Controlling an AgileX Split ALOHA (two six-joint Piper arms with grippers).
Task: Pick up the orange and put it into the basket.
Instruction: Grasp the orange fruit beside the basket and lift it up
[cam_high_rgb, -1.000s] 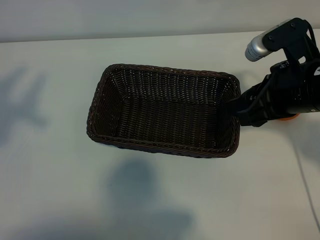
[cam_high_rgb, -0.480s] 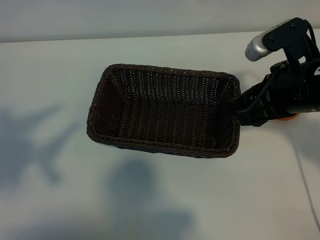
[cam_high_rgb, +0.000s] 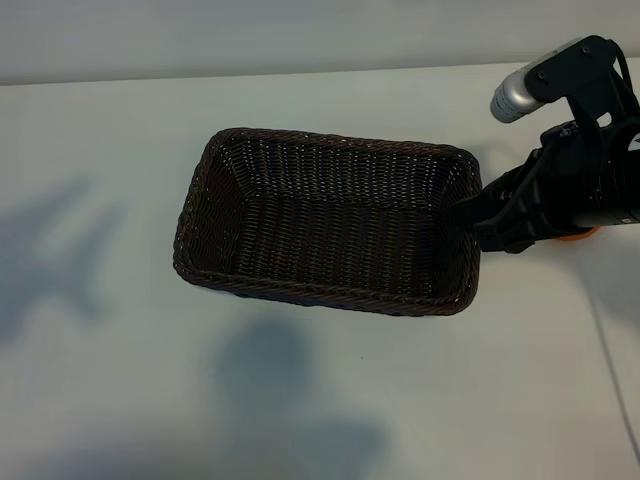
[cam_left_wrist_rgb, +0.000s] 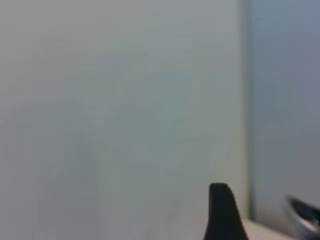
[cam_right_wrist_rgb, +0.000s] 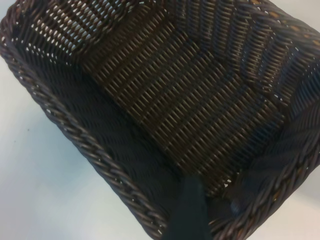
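Orange (cam_high_rgb: 578, 236) mostly hidden under wide-spread right claw (cam_high_rgb: 468, 215) beside basket (cam_high_rgb: 300, 290), orientation untellable.

The setting reads as a robotics lab or test station, not a home. A plain, pale surface (cam_high_rgb: 120, 400) spreads all around the dark woven basket (cam_high_rgb: 325, 220), with no furnishings near it. Behind the basket the surface meets a bare light wall (cam_high_rgb: 250, 35). Just beside the basket's right end stands a black robot arm (cam_high_rgb: 575, 180) with a silver cylindrical part on top. Shadows of equipment fall on the surface left of and in front of the basket.
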